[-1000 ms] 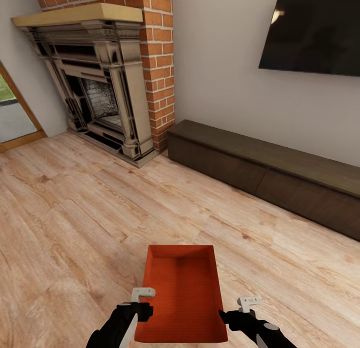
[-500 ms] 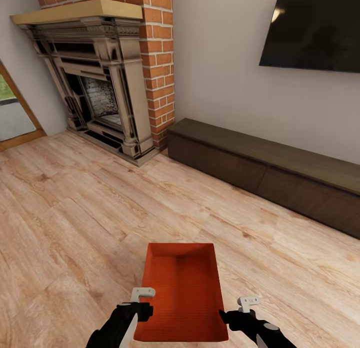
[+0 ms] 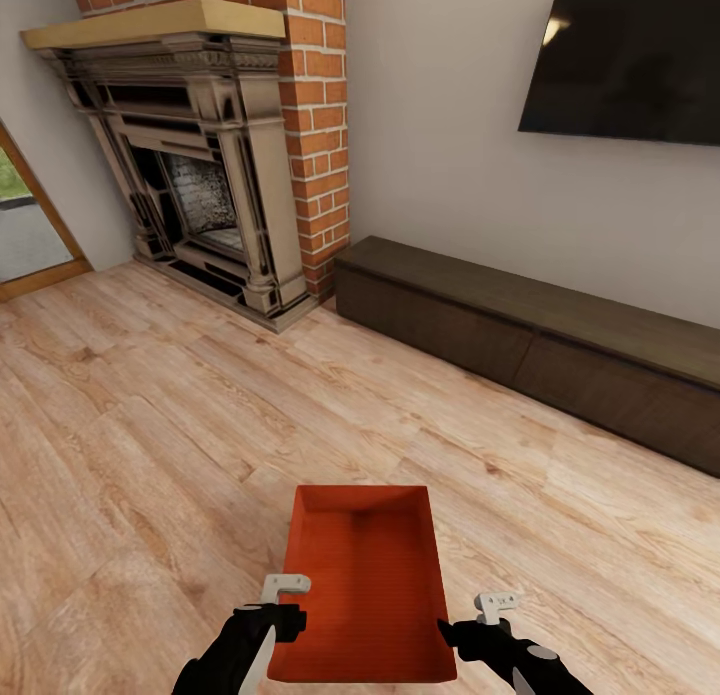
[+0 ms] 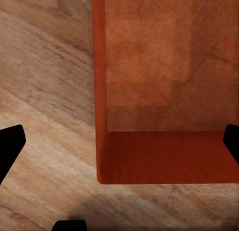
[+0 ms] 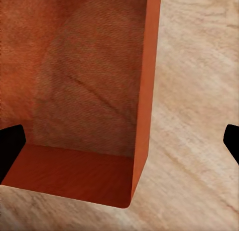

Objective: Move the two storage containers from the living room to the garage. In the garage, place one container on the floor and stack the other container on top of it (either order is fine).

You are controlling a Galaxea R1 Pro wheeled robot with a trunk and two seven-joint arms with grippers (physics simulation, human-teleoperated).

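One orange-red storage container (image 3: 366, 583), open-topped and empty, sits low in the head view on the living room's light wood planks, its long side pointing away from me. My left gripper (image 3: 284, 615) is at its near left wall and my right gripper (image 3: 468, 630) at its near right wall. In the left wrist view the left gripper (image 4: 119, 141) is open, its black fingertips (image 4: 11, 141) wide apart on either side of the container's wall (image 4: 99, 91). The right gripper (image 5: 119, 141) is open the same way astride the opposite wall (image 5: 144, 91).
A red brick chimney with an ornate grey fireplace (image 3: 200, 165) stands at the far left. A long dark low cabinet (image 3: 520, 345) runs along the wall under a black TV (image 3: 630, 55). A doorway (image 3: 25, 225) opens at the left edge. Wood floor (image 3: 180, 425) stretches ahead.
The head view shifted very slightly between one second ago and half a second ago. The container and both grippers keep the same places relative to one another.
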